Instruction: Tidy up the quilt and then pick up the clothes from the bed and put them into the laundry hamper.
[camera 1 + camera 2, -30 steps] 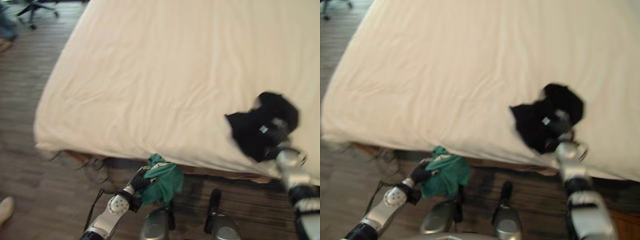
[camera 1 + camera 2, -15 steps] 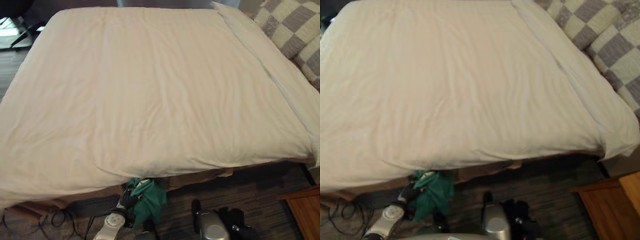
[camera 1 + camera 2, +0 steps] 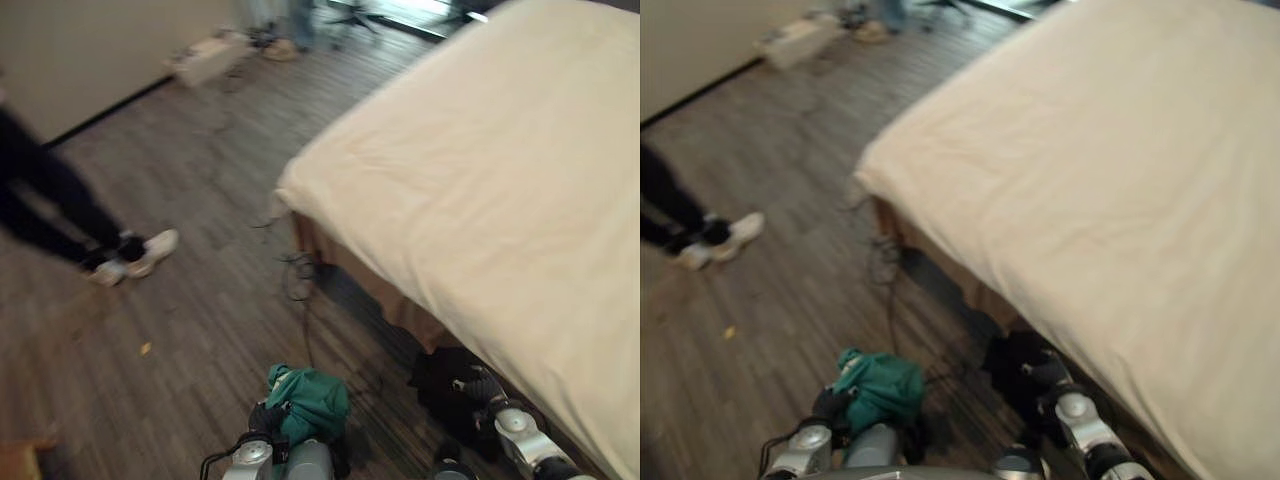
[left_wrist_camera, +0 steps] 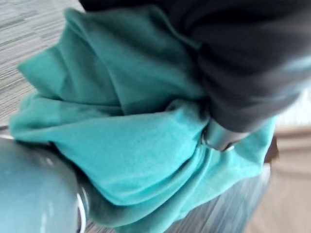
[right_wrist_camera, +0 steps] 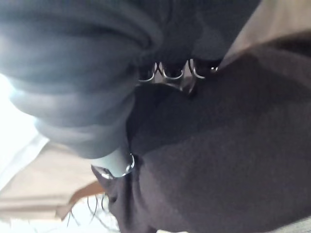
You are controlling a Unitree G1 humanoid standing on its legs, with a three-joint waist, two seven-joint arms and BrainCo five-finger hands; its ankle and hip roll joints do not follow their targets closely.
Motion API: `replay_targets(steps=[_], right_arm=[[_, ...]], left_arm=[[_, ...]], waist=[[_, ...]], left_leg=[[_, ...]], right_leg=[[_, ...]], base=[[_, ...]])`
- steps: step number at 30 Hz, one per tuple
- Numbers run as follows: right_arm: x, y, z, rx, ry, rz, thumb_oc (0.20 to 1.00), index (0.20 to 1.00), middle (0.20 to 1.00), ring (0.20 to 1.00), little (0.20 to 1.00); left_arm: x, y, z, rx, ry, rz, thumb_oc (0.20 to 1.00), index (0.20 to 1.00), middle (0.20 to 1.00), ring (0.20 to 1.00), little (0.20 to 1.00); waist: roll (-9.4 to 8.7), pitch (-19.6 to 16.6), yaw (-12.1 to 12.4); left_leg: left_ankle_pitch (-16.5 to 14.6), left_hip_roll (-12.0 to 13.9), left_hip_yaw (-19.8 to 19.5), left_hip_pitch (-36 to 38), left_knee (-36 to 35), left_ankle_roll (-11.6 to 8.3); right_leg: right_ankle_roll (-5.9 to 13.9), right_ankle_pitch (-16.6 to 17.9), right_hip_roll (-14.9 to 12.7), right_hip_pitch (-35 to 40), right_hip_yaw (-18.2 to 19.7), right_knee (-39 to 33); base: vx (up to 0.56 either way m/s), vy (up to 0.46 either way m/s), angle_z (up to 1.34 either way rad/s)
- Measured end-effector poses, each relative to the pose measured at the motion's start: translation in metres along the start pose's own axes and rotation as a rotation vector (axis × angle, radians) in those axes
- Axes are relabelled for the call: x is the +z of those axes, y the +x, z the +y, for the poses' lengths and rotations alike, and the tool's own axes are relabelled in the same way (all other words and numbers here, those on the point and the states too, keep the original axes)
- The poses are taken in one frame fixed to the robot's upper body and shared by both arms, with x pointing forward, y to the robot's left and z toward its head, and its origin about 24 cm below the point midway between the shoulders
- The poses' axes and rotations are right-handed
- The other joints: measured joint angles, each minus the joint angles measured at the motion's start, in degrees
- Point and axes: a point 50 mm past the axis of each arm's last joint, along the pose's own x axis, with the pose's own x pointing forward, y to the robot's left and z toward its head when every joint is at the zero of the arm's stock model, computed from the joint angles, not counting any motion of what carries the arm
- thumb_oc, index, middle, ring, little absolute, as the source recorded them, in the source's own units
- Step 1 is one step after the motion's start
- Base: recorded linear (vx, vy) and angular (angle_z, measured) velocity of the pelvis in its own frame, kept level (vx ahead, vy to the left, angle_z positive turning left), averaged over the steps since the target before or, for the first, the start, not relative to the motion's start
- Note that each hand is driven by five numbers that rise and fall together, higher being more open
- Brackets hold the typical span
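Down low by the bed edge I've got both hands loaded. Left hand point(image 3: 268, 418) has its fingers curled round the green garment point(image 3: 311, 402), bunched up in a wad over the wood floor point(image 3: 190, 300). Left wrist view confirms it: teal cloth point(image 4: 136, 131) wrapped round the hand point(image 4: 221, 138), folds pinched tight against it.

Right hand point(image 3: 478, 386) is clamped on the black garment point(image 3: 440, 380), held low just beside the side of the bed point(image 3: 480, 190), under the overhang of the quilt point(image 3: 500, 150). Right wrist view: fingers point(image 5: 167, 74) dug into dark fabric point(image 5: 218, 160), thumb curled into it as well.

Quilt looks spread flat and fairly smooth over the bed, cream colour, one corner hanging well above the floor at mid-frame. No clothes on the part of the bed I can see. Bed base shows brown under the quilt edge.

A person's legs point(image 3: 40, 200) in dark trousers with a white shoe point(image 3: 150, 250) stand on the floor at far left, well apart from the bed. Thin cable point(image 3: 298, 280) loops on the floor by the bed corner. Some clutter point(image 3: 210, 55) near the wall at top, too blurred to tell what. Wall point(image 3: 90, 50) is pale with a dark skirting

Both garments are off the bed and in hand, apart from each other, green on my left, black on my right
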Motion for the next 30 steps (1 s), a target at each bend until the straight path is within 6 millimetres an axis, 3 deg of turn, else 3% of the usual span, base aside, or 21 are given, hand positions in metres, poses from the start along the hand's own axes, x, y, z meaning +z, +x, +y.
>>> replay_targets(steps=[1, 2, 3, 4, 5, 6, 7, 8, 10, 11, 12, 13, 15, 18, 22, 24, 25, 26, 27, 28, 30], right_arm=[[-0.012, -0.005, -0.004, -0.013, 0.006, 0.03, 0.2, 0.2, 0.2, 0.2, 0.2], [-0.036, -0.015, -0.002, -0.036, 0.059, 0.112, 0.2, 0.2, 0.2, 0.2, 0.2], [-0.036, -0.015, 0.004, -0.024, 0.086, 0.115, 0.2, 0.2, 0.2, 0.2, 0.2], [-0.038, -0.016, 0.015, -0.016, 0.123, 0.118, 0.2, 0.2, 0.2, 0.2, 0.2], [-0.046, -0.02, 0.021, -0.02, 0.146, 0.15, 0.2, 0.2, 0.2, 0.2, 0.2], [-0.057, -0.023, 0.024, -0.028, 0.14, 0.214, 0.2, 0.2, 0.2, 0.2, 0.2], [-0.054, -0.02, 0.024, -0.029, 0.134, 0.212, 0.2, 0.2, 0.2, 0.2, 0.2], [-0.045, -0.016, 0.024, -0.027, 0.128, 0.179, 0.2, 0.2, 0.2, 0.2, 0.2], [-0.03, -0.009, 0.022, -0.033, 0.114, 0.13, 0.2, 0.2, 0.2, 0.2, 0.2], [-0.028, -0.008, 0.019, -0.042, 0.113, 0.123, 0.2, 0.2, 0.2, 0.2, 0.2], [-0.028, -0.008, 0.018, -0.047, 0.113, 0.125, 0.2, 0.2, 0.2, 0.2, 0.2], [-0.049, -0.017, -0.006, -0.131, 0.109, 0.186, 0.2, 0.2, 0.2, 0.2, 0.2], [-0.044, -0.016, -0.006, -0.139, 0.058, 0.185, 0.2, 0.2, 0.2, 0.2, 0.2], [-0.031, -0.012, -0.004, -0.145, -0.007, 0.153, 0.2, 0.2, 0.2, 0.2, 0.2], [-0.004, -0.004, -0.001, -0.129, -0.029, 0.056, 0.2, 0.2, 0.2, 0.2, 0.2], [-0.002, -0.003, -0.001, -0.124, -0.029, 0.051, 0.2, 0.2, 0.2, 0.2, 0.2], [-0.001, -0.002, -0.001, -0.125, -0.028, 0.052, 0.2, 0.2, 0.2, 0.2, 0.2], [-0.001, -0.001, -0.002, -0.125, -0.029, 0.059, 0.2, 0.2, 0.2, 0.2, 0.2], [-0.001, -0.001, -0.004, -0.128, -0.033, 0.059, 0.2, 0.2, 0.2, 0.2, 0.2], [-0.003, -0.001, -0.004, -0.129, -0.037, 0.065, 0.2, 0.2, 0.2, 0.2, 0.2], [-0.002, 0.0, -0.006, -0.123, -0.064, 0.071, 0.2, 0.2, 0.2, 0.2, 0.2]], left_arm=[[-0.005, -0.001, -0.002, -0.001, -0.006, 0.013, 0.2, 0.2, 0.2, 0.2, 0.2], [-0.008, -0.003, -0.004, 0.014, -0.009, 0.016, 0.2, 0.2, 0.2, 0.2, 0.2], [-0.014, -0.006, 0.001, 0.029, -0.008, 0.028, 0.2, 0.2, 0.2, 0.2, 0.2], [-0.021, -0.007, 0.019, 0.09, -0.012, 0.071, 0.2, 0.2, 0.2, 0.2, 0.2], [-0.011, -0.003, 0.028, 0.111, 0.006, 0.053, 0.2, 0.2, 0.2, 0.2, 0.2], [-0.008, -0.002, 0.034, 0.129, 0.033, 0.049, 0.2, 0.2, 0.2, 0.2, 0.2], [-0.01, -0.003, 0.038, 0.135, 0.048, 0.055, 0.2, 0.2, 0.2, 0.2, 0.2], [-0.009, -0.003, 0.039, 0.142, 0.06, 0.056, 0.2, 0.2, 0.2, 0.2, 0.2], [0.0, 0.0, 0.047, 0.167, 0.077, 0.033, 0.2, 0.2, 0.2, 0.2, 0.2], [0.009, 0.003, 0.046, 0.165, 0.081, 0.01, 0.2, 0.2, 0.2, 0.2, 0.2], [0.012, 0.003, 0.045, 0.163, 0.084, -0.001, 0.2, 0.2, 0.2, 0.2, 0.2], [-0.001, -0.003, 0.037, 0.127, 0.125, -0.003, 0.2, 0.2, 0.2, 0.2, 0.2], [0.009, -0.001, 0.034, 0.129, 0.114, -0.021, 0.2, 0.2, 0.2, 0.2, 0.2], [0.039, 0.003, 0.022, 0.111, 0.114, -0.129, 0.2, 0.2, 0.2, 0.2, 0.2], [0.06, 0.004, 0.02, 0.108, 0.07, -0.204, 0.2, 0.2, 0.2, 0.2, 0.2], [0.063, 0.005, 0.022, 0.117, 0.058, -0.206, 0.2, 0.2, 0.2, 0.2, 0.2], [0.068, 0.007, 0.022, 0.119, 0.059, -0.213, 0.2, 0.2, 0.2, 0.2, 0.2], [0.079, 0.01, 0.022, 0.125, 0.058, -0.223, 0.2, 0.2, 0.2, 0.2, 0.2], [0.071, 0.011, 0.021, 0.13, 0.037, -0.189, 0.2, 0.2, 0.2, 0.2, 0.2], [0.066, 0.012, 0.021, 0.133, 0.034, -0.168, 0.2, 0.2, 0.2, 0.2, 0.2], [0.061, 0.012, 0.017, 0.128, 0.027, -0.149, 0.2, 0.2, 0.2, 0.2, 0.2]], waist=[[0.79, -0.95, -0.04], [0.98, -2.15, 1.41], [1.04, -2.33, 1.99], [-1.09, -2.47, 2.14], [-3.61, -2.83, 1.5], [-4.5, -3.07, 2.31], [-4.25, -2.9, 2.71], [-3.99, -2.55, 2.4], [-3.72, -2.26, 1.89], [-3.1, -1.87, 0.78], [-3.22, -1.7, 0.56], [-1.04, 1.61, -0.35], [-1.3, 1.67, -0.45], [-1.66, 1.75, -0.29], [-2.16, 0.94, 0.81], [-2.84, 0.87, 2.17], [-3.75, 1.3, 2.82], [-5.67, 2.21, 3.12], [-6.32, 2.28, 4.37], [-7.01, 2.49, 4.39], [-7.82, 2.51, 4.79]], left_leg=[[0.93, 0.42, 0.43, 0.58, 0.67, 1.96], [1.41, -3.5, -2.85, 1.87, -3.64, 3.87], [1.44, -3.8, -3.76, 2.24, -5.41, 3.94], [1.3, -5.66, -7.0, 0.88, -5.19, 4.37], [1.28, -7.69, -8.09, 0.65, -4.89, 4.41], [0.97, -8.96, -9.09, 2.33, -6.95, 5.58], [0.94, -9.07, -9.91, 2.81, -7.54, 6.35], [0.79, -8.94, -10.92, 2.52, -7.33, 6.7], [1.29, -9.09, -13.12, 2.19, -8.23, 6.97], [2.07, -8.96, -15.57, 2.09, -9.32, 6.66], [2.1, -9.96, -17.35, 2.44, -10.12, 6.23], [0.82, -6.81, -20.17, 3.32, -10.89, 0.18], [1.15, -6.96, -20.4, 3.94, -10.83, 0.66], [1.22, -6.74, -21.39, 5.44, -10.86, 0.75], [0.75, -5.5, -21.88, 5.53, -10.43, -0.92], [0.24, -4.5, -22.09, 3.93, -6.56, -2.16], [-0.47, -4.35, -22.34, -0.73, 1.54, -3.45], [0.35, -4.55, -21.59, -6.21, 11.15, -4.31], [2.61, -3.69, -20.22, -8.42, 16.64, -4.98], [2.64, -3.19, -17.96, -10.67, 19.89, -5.1], [0.94, -3.48, -10.68, -11.48, 11.71, -4.27]], right_leg=[[1.09, -0.84, -0.81, 1.0, -1.56, 1.83], [1.86, -2.44, -6.6, -2.02, -1.68, 14.04], [2.08, -5.19, -5.84, -4.34, 1.84, 15.14], [1.35, -4.61, -4.33, -3.18, 1.6, 10.24], [0.57, 0.71, -5.29, -3.33, 0.45, 12.8], [1.59, -0.88, -8.95, -4.75, -2.48, 20.85], [2.05, -0.93, -10.09, -7.12, -0.71, 26.16], [3.04, -1.84, -10.0, -10.26, 4.16, 30.55], [2.98, -6.0, -4.27, -16.23, 15.94, 29.26], [2.26, -8.42, 1.83, -17.49, 24.73, 22.71], [2.3, -8.49, 3.04, -18.59, 24.92, 19.31], [-2.79, 5.06, 10.91, -12.74, 32.05, -2.33], [-2.93, 4.7, 10.9, -12.44, 30.83, -2.25], [-3.55, 4.06, 10.98, -10.32, 29.34, -2.32], [-4.27, 3.56, 12.25, -10.2, 28.73, -2.19], [-5.58, 2.7, 13.15, -9.9, 27.32, -2.11], [-7.95, 1.01, 12.81, -11.08, 25.26, 0.59], [-8.81, -0.14, 10.81, -12.7, 24.21, 2.85], [-9.02, -0.27, 10.7, -10.51, 23.91, 1.45], [-9.13, -0.41, 10.76, -9.14, 23.08, -0.24], [-9.31, -0.36, 10.13, -8.89, 21.93, -1.88]], base=[[0.05, 0.217, 2.62], [0.09, 0.331, 1.87], [0.13, 0.467, 2.11], [0.08, 0.366, 1.54], [0.04, 0.353, 1.92], [-0.02, 0.139, 1.22], [-0.09, 0.143, 0.72], [-0.04, 0.009, 0.48], [0.01, -0.029, 0.68], [0.04, -0.078, 0.95], [0.06, -0.125, 1.16], [0.05, -0.108, 0.73], [0.04, -0.068, 0.22], [0.12, -0.145, 0.19], [0.07, -0.173, 0.01], [0.02, -0.216, 0.11], [0.08, -0.148, 0.43], [0.27, -0.153, 0.45], [0.28, -0.15, 0.37], [0.41, -0.046, 0.36], [0.56, 0.083, 0.24]])
